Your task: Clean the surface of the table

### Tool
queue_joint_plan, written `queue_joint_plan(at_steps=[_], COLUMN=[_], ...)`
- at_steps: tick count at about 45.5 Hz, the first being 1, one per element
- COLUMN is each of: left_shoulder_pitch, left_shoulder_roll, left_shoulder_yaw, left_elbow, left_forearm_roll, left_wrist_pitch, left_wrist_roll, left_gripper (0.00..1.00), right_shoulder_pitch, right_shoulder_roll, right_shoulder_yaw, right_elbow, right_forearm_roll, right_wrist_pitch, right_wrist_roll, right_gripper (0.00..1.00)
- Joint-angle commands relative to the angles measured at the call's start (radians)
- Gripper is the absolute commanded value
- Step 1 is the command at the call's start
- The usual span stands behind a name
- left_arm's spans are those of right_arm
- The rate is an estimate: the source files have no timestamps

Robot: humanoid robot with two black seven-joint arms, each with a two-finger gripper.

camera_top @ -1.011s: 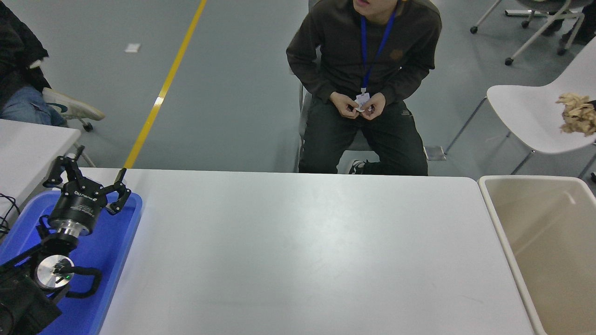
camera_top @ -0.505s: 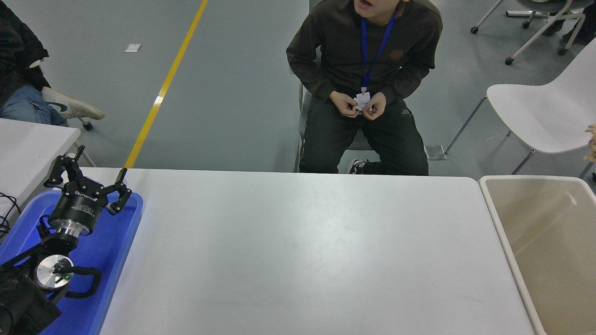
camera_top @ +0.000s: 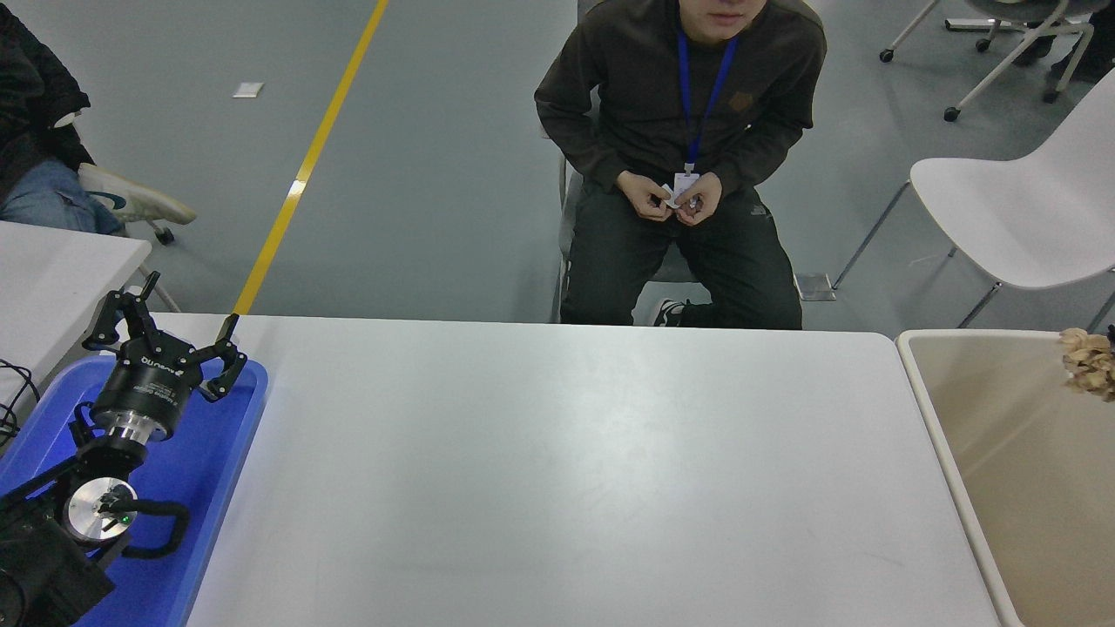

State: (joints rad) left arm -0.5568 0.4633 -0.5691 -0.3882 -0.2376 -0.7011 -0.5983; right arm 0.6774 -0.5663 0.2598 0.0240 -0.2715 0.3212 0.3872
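Far left: corner of a smaller white table [camera_top: 52, 287], seen only in part. Just in front of it a blue plastic tray [camera_top: 209, 470] sits at the left end of the worktop. The left gripper [camera_top: 170, 326] is parked above the tray at lower left, jaws spread wide, tips pointing toward the far edge.

Centre: the worktop [camera_top: 566, 470], a wide matte white top with rounded corners, fills most of the view from the tray across to the bin. A seated person [camera_top: 679, 157] in dark clothes and a blue lanyard faces its far edge, both hands together around a small white item.

Right: a beige bin [camera_top: 936, 418] stands against the worktop's right end. A crumpled tan wad [camera_top: 1084, 361] shows over it at the picture's edge; what holds it I cannot tell. Behind, a white chair [camera_top: 1010, 218].
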Motion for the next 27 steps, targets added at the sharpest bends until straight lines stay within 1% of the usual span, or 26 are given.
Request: queue_joint_plan(at_steps=[1,10,17,23,27], left_shoulder_pitch=[0.0,0.0,0.0,0.0,0.0], left_shoulder_roll=[0.0,0.0,0.0,0.0,0.0], left_shoulder_yaw=[0.0,0.0,0.0,0.0,0.0], left_elbow=[0.0,0.0,0.0,0.0,0.0], left_forearm_roll=[0.0,0.001,0.0,0.0,0.0], left_wrist_pitch=[0.002,0.0,0.0,0.002,0.0], left_wrist_roll=[0.0,0.0,0.0,0.0,0.0], left_gripper=[1.0,1.0,1.0,1.0,1.0], right_shoulder_pitch=[-0.009,-0.027,-0.039,-0.055,-0.058], right_shoulder_roll=[0.062,0.117,0.154,0.192,0.207], right_shoulder_yaw=[-0.039,-0.148,-0.175,-0.211,-0.234], right_elbow=[-0.078,-0.119,-0.124,-0.124,-0.122], right_forearm_roll=[0.0,0.002,0.002,-0.002,0.0], right_wrist_pitch=[-0.047,-0.122,-0.166,-0.217,-0.255], right_wrist_roll=[-0.005,-0.025,-0.031,-0.074,-0.08], right_gripper=[0.0,0.0,0.0,0.0,0.0])
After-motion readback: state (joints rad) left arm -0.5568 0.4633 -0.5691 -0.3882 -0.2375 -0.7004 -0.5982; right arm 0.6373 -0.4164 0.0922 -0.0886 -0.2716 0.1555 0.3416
